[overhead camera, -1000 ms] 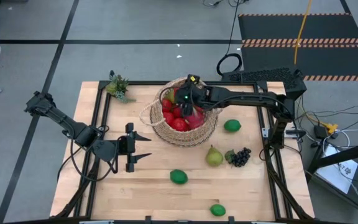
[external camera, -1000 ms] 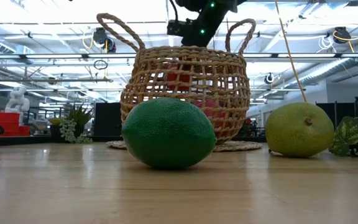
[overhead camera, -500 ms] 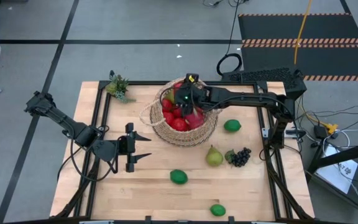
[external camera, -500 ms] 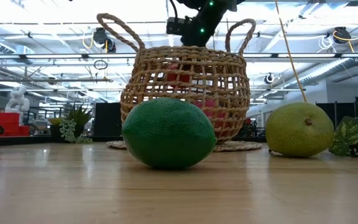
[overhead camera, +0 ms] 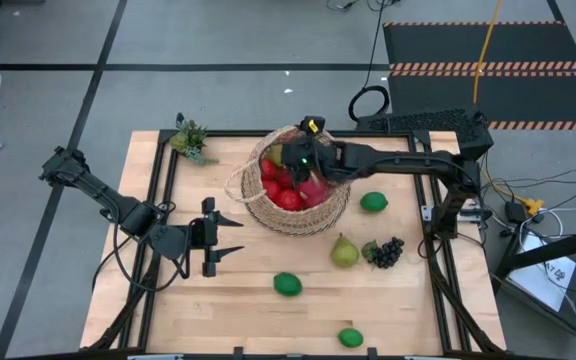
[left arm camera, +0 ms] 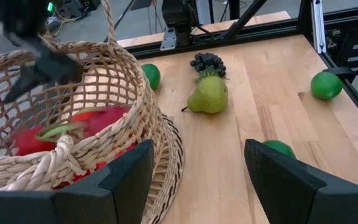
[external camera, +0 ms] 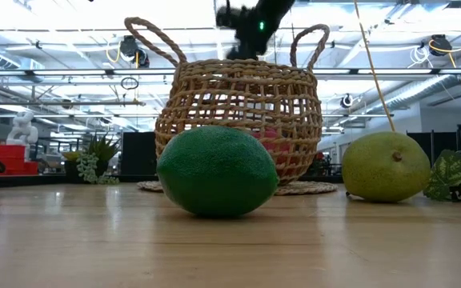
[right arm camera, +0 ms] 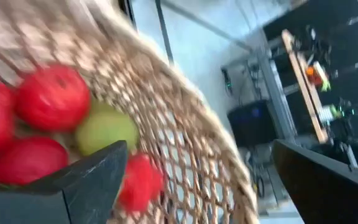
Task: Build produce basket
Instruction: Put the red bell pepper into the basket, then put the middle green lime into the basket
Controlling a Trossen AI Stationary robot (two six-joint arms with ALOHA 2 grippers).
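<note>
- Basket (overhead camera: 296,190) stands at the table's far centre, holding red produce (overhead camera: 286,185).
- Right gripper (overhead camera: 298,160) is above the basket's opening, fingers spread, grasping nothing.
- Left gripper (overhead camera: 230,236) waits over the table's left side, fingers apart, empty.
- Outside the basket: pear (overhead camera: 343,251), grapes (overhead camera: 388,251), three limes (overhead camera: 287,284).

**Grey floor, striped mats, bright ceiling**

A pale wooden desk (overhead camera: 238,300) stands on a grey floor (overhead camera: 218,40) crossed by dark lines. Far right lie black mats (overhead camera: 488,45) edged with orange stripes. Bright ceiling lights (external camera: 78,20) span the room beyond.
</note>
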